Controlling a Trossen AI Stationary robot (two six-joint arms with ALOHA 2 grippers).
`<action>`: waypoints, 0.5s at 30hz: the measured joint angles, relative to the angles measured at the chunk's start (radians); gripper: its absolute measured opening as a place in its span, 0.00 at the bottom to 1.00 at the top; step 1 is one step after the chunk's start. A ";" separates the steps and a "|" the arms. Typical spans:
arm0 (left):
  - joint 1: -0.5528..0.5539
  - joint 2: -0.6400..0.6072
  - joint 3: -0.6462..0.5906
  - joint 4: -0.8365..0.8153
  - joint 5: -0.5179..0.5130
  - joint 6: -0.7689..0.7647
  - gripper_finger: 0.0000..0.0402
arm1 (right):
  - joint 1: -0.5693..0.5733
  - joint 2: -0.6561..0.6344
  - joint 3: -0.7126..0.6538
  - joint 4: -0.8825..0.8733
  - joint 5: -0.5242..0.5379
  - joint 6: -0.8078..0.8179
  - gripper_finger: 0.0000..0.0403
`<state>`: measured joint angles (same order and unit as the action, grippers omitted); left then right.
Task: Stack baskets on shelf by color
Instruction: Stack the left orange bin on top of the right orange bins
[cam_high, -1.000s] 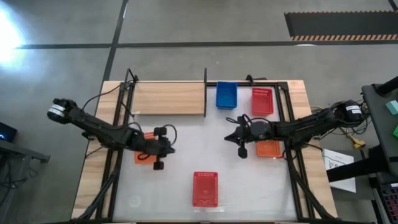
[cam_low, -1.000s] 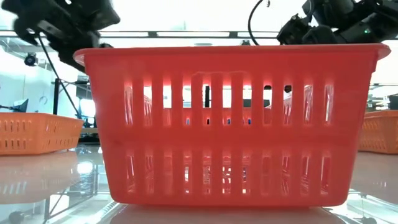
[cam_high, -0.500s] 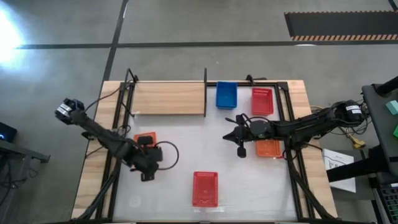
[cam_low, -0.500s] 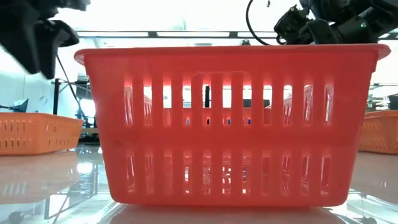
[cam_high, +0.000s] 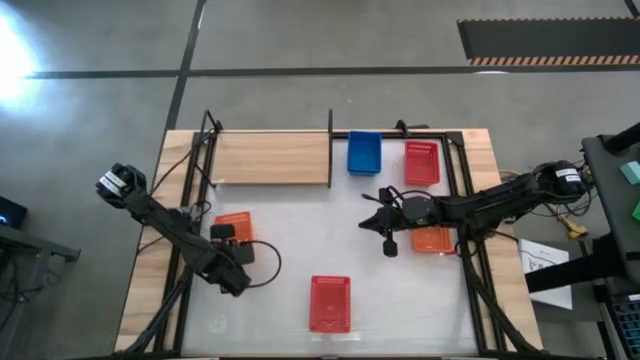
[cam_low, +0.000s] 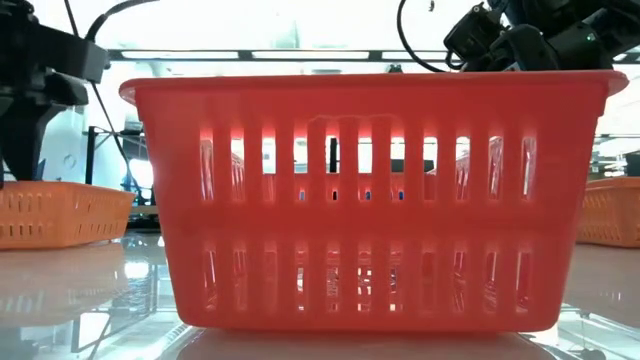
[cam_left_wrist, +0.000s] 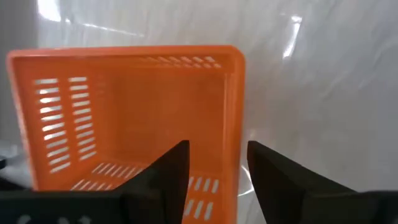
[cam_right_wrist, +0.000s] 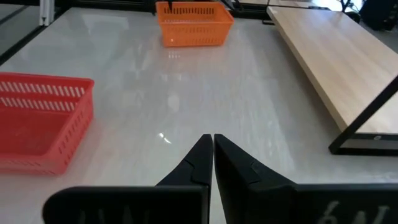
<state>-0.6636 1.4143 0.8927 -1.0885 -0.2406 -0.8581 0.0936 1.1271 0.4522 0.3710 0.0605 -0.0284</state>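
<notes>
The left gripper (cam_left_wrist: 214, 168) hung open just over the near rim of an orange basket (cam_high: 233, 224), with bare white table (cam_high: 300, 240) beside it. The right gripper (cam_right_wrist: 212, 149) was shut and held nothing. A red basket (cam_high: 330, 302) sat near; the shelf (cam_high: 270, 158) lay well apart.

The middle of the white table (cam_high: 330, 235) lies open between the two arms. The near red basket (cam_high: 330, 303) blocks the near edge. An orange basket (cam_high: 233, 222) stands left, another (cam_high: 432, 239) right. The shelf (cam_high: 272, 158) lies bare at far left.
</notes>
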 joint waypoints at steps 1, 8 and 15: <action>0.000 0.000 -0.007 0.017 0.000 0.000 0.36 | 0.001 0.000 0.000 0.000 0.000 0.000 0.02; 0.000 0.001 -0.032 0.063 0.000 0.016 0.21 | 0.005 0.000 0.006 0.001 0.003 0.002 0.02; 0.006 -0.009 -0.021 0.084 -0.003 0.072 0.02 | 0.007 0.000 0.011 0.001 0.002 0.002 0.02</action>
<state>-0.6577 1.4055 0.8713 -1.0048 -0.2432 -0.7859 0.1005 1.1269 0.4629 0.3721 0.0630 -0.0269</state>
